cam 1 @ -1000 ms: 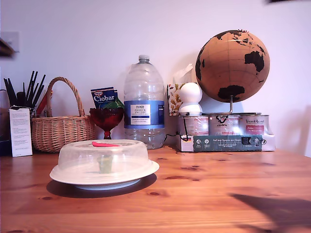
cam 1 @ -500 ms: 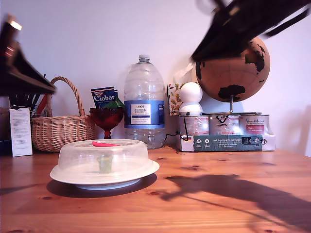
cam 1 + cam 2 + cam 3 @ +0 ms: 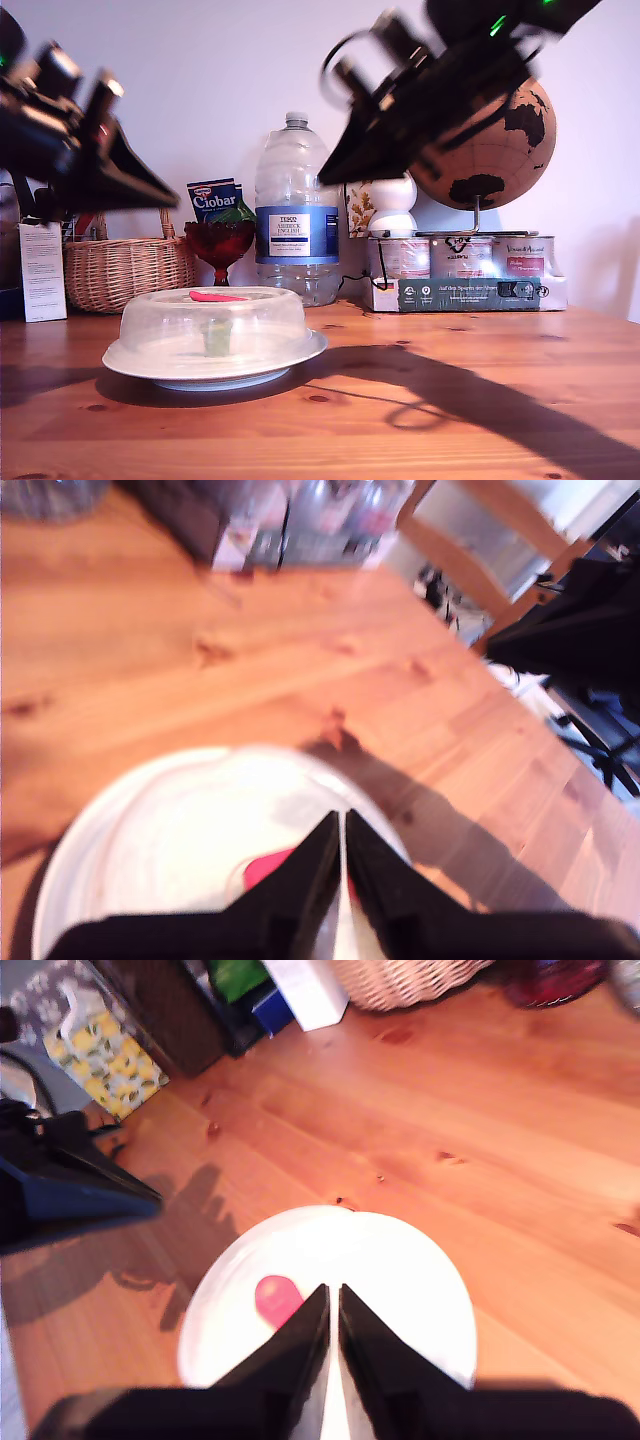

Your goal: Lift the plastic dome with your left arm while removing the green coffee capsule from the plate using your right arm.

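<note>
The cloudy plastic dome (image 3: 212, 325) with its red-pink tab (image 3: 215, 297) sits on the white plate (image 3: 222, 383) on the wooden table. Through it the green coffee capsule (image 3: 217, 337) shows dimly. My first gripper (image 3: 172, 203) hangs shut above the dome at the exterior view's left. My second gripper (image 3: 325, 182) points down shut from the exterior view's upper right, well above the dome. The first wrist view shows shut fingertips (image 3: 342, 815) over the dome (image 3: 180, 830). The second wrist view shows shut tips (image 3: 333, 1288) over the dome (image 3: 400, 1270) and tab (image 3: 277, 1297).
Behind the dome stand a wicker basket (image 3: 125, 268), a red goblet (image 3: 220, 245), a large water bottle (image 3: 295, 215), a box of tins (image 3: 465, 275) and a globe (image 3: 490, 135). A white carton (image 3: 42, 270) stands at the exterior view's left. A chair (image 3: 480, 530) stands past the table edge.
Both arms have swung down into the exterior view from its upper corners, closing in above the dome. The dome, plate and capsule have not moved.
</note>
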Robot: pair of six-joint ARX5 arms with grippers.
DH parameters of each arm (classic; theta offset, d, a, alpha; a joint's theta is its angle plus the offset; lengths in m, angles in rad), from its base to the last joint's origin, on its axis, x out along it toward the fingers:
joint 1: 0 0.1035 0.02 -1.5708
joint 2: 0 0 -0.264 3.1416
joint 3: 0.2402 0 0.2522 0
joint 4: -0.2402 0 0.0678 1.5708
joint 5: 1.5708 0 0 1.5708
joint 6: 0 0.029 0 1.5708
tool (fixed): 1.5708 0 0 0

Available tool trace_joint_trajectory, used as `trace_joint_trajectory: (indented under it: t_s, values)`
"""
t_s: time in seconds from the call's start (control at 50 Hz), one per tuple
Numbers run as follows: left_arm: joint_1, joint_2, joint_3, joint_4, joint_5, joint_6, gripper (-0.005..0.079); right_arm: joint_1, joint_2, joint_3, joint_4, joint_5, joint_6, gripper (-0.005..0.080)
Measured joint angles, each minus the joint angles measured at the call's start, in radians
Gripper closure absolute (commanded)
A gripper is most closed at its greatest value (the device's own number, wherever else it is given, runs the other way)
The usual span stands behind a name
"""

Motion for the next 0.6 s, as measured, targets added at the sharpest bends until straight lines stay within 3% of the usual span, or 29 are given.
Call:
trace_joint_trajectory:
  t_s: [0.2,0.6]
  values:
    - [-0.015,0.094,0.077,-0.112,0.001,-0.008,0.0761,0.052,0.106,0.037,0.006,-0.014,-0.027,0.0763]
    - [-0.015,0.174,0.492,-0.711,-0.008,-0.09,0.0761,0.082,0.14,0.038,0.061,0.01,-0.124,0.0763]
